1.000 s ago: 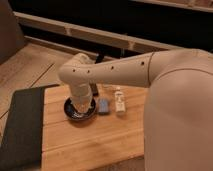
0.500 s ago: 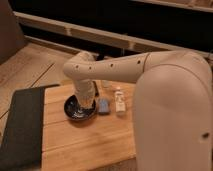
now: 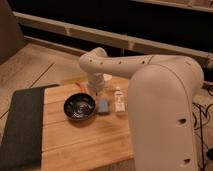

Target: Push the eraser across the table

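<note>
Dark panelling with 2 pale rails runs along the back, and pale floorboards show at the upper left. Front and centre sits the table (image 3: pixel 85 142), a light-brown top of long planks, with a dark grey mat (image 3: pixel 22 125) covering its left end.

Near the middle of the wood stands a black bowl (image 3: pixel 79 107). At 3 o'clock from the bowl, just beside its rim, lies the eraser (image 3: pixel 103 106), a small blue block flat on the planks. At 3 o'clock from the eraser, close by but apart from it, is a small white bottle (image 3: pixel 119 100).

The robot's white arm (image 3: pixel 120 64) sweeps in from the big white body (image 3: pixel 167 115) on the right and bends down over the table. The gripper (image 3: pixel 96 91) hangs well clear of the table at about 11 o'clock from the eraser, above the bowl's far right rim. It is not touching the eraser, and open or closed, I cannot tell.
</note>
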Robot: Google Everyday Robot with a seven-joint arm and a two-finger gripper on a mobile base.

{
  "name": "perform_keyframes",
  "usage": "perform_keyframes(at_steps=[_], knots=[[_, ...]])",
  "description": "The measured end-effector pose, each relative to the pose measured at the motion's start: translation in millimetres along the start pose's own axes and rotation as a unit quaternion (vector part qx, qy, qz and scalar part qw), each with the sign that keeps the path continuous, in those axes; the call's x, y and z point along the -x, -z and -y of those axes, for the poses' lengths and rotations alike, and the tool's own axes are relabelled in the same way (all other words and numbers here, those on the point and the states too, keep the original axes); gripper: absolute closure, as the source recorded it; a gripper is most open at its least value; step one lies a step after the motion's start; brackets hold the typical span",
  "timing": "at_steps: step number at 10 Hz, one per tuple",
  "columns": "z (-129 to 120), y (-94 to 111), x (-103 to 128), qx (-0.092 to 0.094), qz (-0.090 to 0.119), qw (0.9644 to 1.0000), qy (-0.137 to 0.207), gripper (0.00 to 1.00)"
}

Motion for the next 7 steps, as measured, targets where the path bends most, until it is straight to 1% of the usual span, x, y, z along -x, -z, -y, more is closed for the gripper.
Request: perform_keyframes(at_steps=[1,2,4,5,6,7], knots=[[-2,0,-1,0.000,0.001,1.0000,0.002,1.00],[0,-4,-6,-0.004,-0.004,1.0000,0.003,1.00],[10,-18,-9,-0.020,-0.014,0.9997,-0.005,1.00],[20,-22,-1,-0.030,-0.008,0.9995,-0.007,1.00],[28,-24,11,-0.038,0.005,0.9992,-0.006,1.00],[33,-24,26,-0.040,0.026,0.9989,0.000,1.00]])
